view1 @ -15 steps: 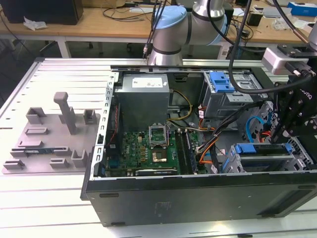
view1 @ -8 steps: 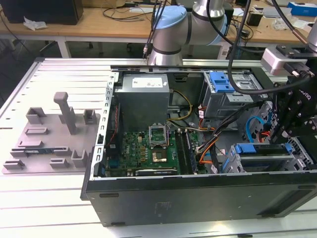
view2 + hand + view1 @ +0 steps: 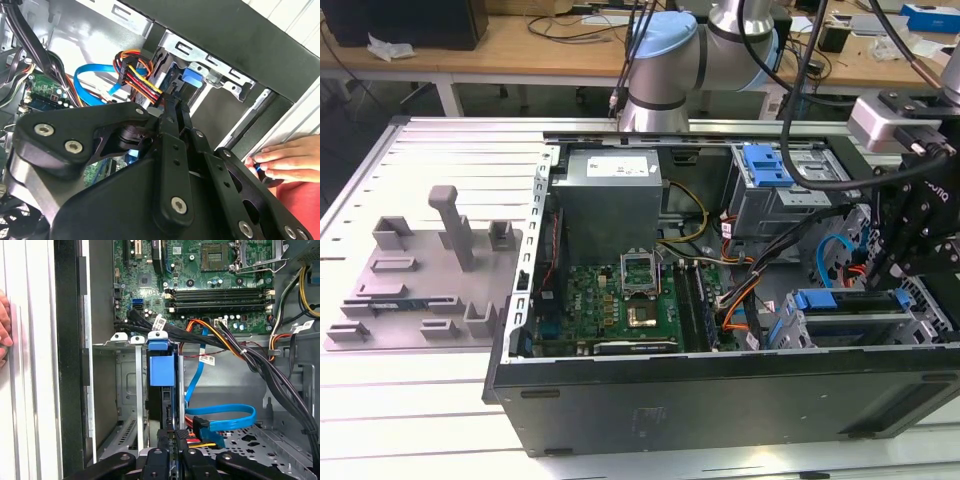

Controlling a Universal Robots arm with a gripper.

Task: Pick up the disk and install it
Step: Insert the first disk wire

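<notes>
The disk point(image 3: 842, 303), framed by its bright blue carrier, stands in a slot of the metal drive cage point(image 3: 920, 310) at the exterior view's right end of the open computer case. In the first wrist view the carrier's blue end point(image 3: 161, 365) points toward the motherboard. My gripper point(image 3: 173, 442) sits at the opposite end of the disk, with its black fingers point(image 3: 172, 112) shut together against that edge. The gripper point(image 3: 898, 280) hangs directly over the cage in the exterior view.
A person's hand point(image 3: 287, 161) holds a small black object outside the case, over the white table. Orange, yellow and blue cables point(image 3: 220, 420) crowd the cage. A second blue carrier point(image 3: 766, 165) sits in the upper bay. The grey fixture tray point(image 3: 420, 280) lies outside the case.
</notes>
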